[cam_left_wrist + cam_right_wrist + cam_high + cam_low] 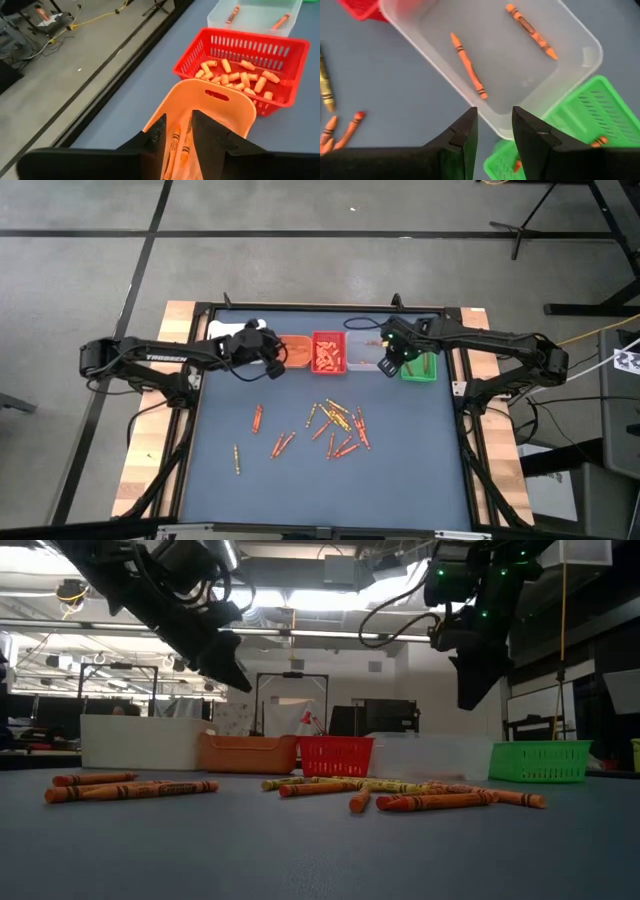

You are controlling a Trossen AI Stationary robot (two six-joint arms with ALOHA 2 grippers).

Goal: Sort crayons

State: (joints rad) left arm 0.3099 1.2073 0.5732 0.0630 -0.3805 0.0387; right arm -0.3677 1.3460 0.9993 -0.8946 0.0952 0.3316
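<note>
orange bin [220, 107] partly behind left wrist fingers [156, 135], green bin [580, 125] cut off by frame edge

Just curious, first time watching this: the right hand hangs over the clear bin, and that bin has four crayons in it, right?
Not quite. The right hand does hang over the clear bin, but the right wrist view shows only two crayons inside it, both orange.

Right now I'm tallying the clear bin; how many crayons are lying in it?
2. In the clear bin, one crayon lies by the near wall; the other crayon is by the far wall. The right gripper hovers above, hiding little.
</note>
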